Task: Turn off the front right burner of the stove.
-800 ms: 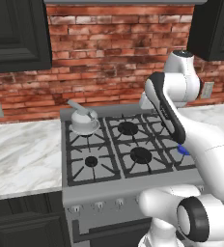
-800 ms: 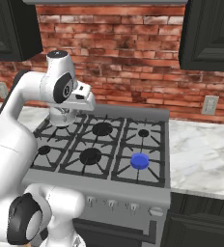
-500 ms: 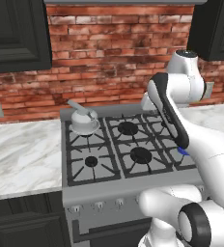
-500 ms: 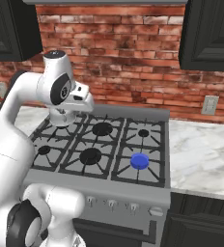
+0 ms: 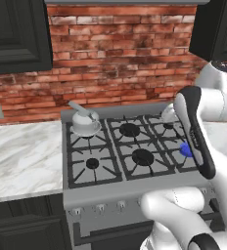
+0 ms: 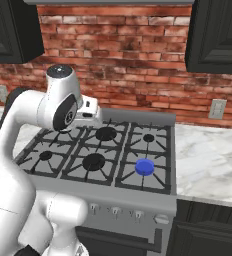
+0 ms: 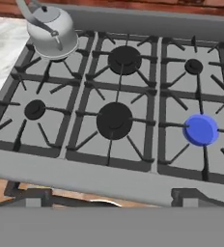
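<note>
Since the earlier frames our arm has swung slightly above the stove (image 6: 153, 192), whose front right burner (image 6: 144, 167) glows blue; jaw state we cannot tell.

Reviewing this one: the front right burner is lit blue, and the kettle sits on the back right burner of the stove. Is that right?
Not quite. The front right burner is lit blue, but the kettle sits on the back left burner of the stove, not the back right. The hand view shows it clearly, and the left base view agrees.
</note>
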Controlling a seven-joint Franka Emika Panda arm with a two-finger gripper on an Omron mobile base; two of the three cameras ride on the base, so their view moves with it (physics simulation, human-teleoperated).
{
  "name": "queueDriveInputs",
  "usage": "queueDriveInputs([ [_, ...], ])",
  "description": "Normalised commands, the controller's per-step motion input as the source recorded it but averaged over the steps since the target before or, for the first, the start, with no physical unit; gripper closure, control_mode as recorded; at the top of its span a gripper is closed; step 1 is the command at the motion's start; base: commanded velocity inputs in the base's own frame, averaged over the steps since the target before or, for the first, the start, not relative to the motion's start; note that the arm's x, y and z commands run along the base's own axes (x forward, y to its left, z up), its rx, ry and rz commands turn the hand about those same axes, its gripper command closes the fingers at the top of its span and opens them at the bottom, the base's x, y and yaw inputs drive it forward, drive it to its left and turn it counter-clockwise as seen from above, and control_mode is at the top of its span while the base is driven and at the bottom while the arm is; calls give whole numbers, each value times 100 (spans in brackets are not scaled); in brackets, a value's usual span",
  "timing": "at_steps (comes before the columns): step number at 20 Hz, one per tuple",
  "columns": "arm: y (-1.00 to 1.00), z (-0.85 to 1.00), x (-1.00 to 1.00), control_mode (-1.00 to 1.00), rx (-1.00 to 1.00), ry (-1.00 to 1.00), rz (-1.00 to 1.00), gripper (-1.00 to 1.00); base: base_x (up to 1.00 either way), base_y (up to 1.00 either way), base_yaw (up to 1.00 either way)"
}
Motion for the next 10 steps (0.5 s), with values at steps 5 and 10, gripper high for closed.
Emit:
queueDriveInputs([
  [5,-71,0,-68,-100,-1,-7,29,-100,0,0,0],
  [10,-50,0,-75,-100,-7,-15,35,-100,0,0,0],
])
